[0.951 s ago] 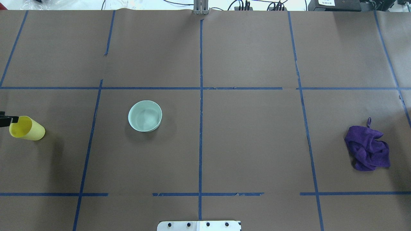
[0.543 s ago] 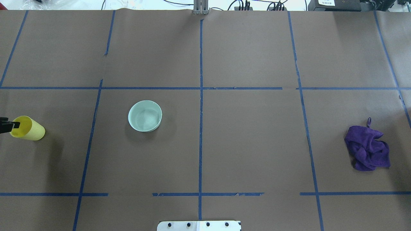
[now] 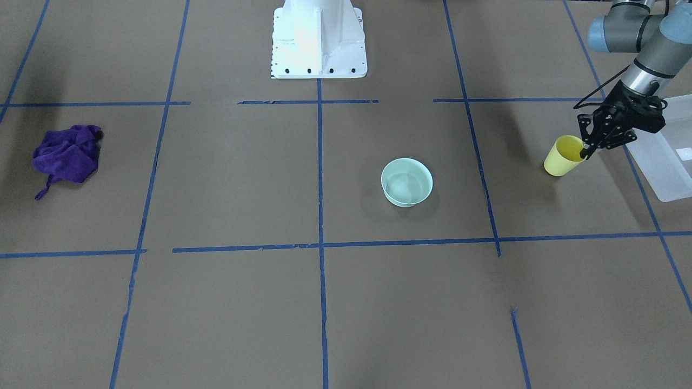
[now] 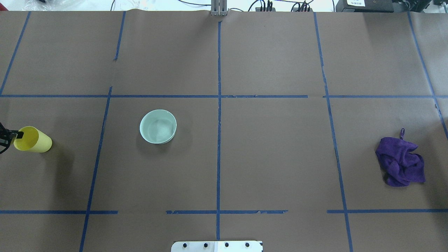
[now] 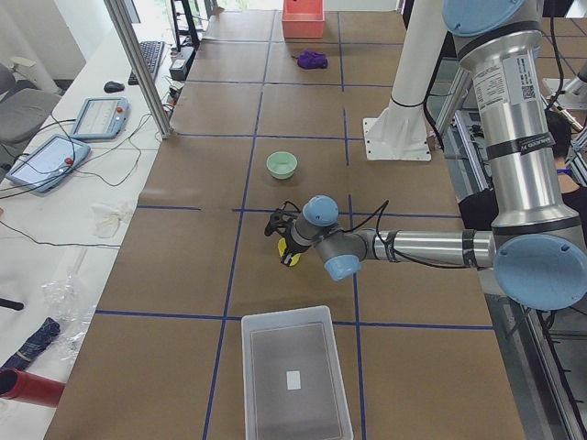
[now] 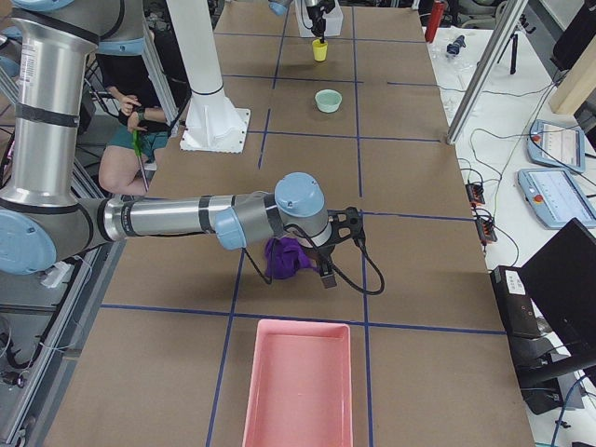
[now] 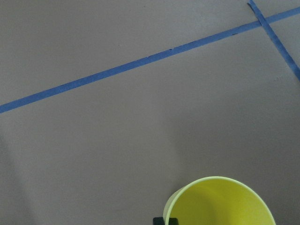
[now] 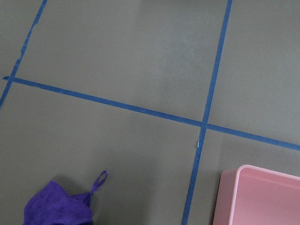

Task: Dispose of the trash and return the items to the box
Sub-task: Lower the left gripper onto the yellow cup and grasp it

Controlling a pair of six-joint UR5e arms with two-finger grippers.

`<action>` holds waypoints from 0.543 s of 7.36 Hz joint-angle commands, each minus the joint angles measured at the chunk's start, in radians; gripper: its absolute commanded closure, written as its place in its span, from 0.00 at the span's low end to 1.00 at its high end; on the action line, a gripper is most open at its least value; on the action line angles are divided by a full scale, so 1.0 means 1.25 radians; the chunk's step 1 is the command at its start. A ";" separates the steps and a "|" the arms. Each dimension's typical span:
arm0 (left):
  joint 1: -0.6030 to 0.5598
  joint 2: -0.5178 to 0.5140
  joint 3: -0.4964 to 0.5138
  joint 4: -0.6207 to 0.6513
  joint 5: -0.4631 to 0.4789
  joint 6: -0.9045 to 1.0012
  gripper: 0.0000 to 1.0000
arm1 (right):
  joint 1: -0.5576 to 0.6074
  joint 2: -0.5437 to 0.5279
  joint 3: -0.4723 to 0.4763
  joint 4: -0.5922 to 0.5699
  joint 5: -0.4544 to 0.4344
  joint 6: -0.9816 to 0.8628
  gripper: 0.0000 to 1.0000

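Left tool (image 3: 585, 151): clenched on the rim of the yellow cup (image 3: 561, 158), just beside the frosted box (image 3: 667, 162) at the left end of the tabletop (image 3: 243, 178). Green bowl (image 3: 406, 182): upright on the tabletop, well apart from cup and box. Right tool (image 6: 328, 251): above the purple rag (image 6: 284, 259); whether released or clenched, cannot tell.

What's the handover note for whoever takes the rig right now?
Left hand: shut on the rim of the yellow cup, cup upright, just beside the box.
Right hand: near the purple rag and the pink bin; open or shut, cannot tell.
Bowl: upright on the table, no hand near it.
Done: nothing in the box yet.
Left: cup into the box, then the bowl; the rag probably goes to the pink bin.
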 commanded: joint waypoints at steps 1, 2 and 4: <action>-0.056 0.002 -0.008 0.009 -0.139 0.162 1.00 | 0.000 0.000 0.000 0.000 0.000 0.000 0.00; -0.140 0.003 -0.010 0.049 -0.224 0.259 1.00 | 0.000 0.000 0.000 0.000 0.000 0.000 0.00; -0.279 -0.002 -0.019 0.198 -0.299 0.505 1.00 | 0.000 0.000 0.000 0.000 0.000 0.000 0.00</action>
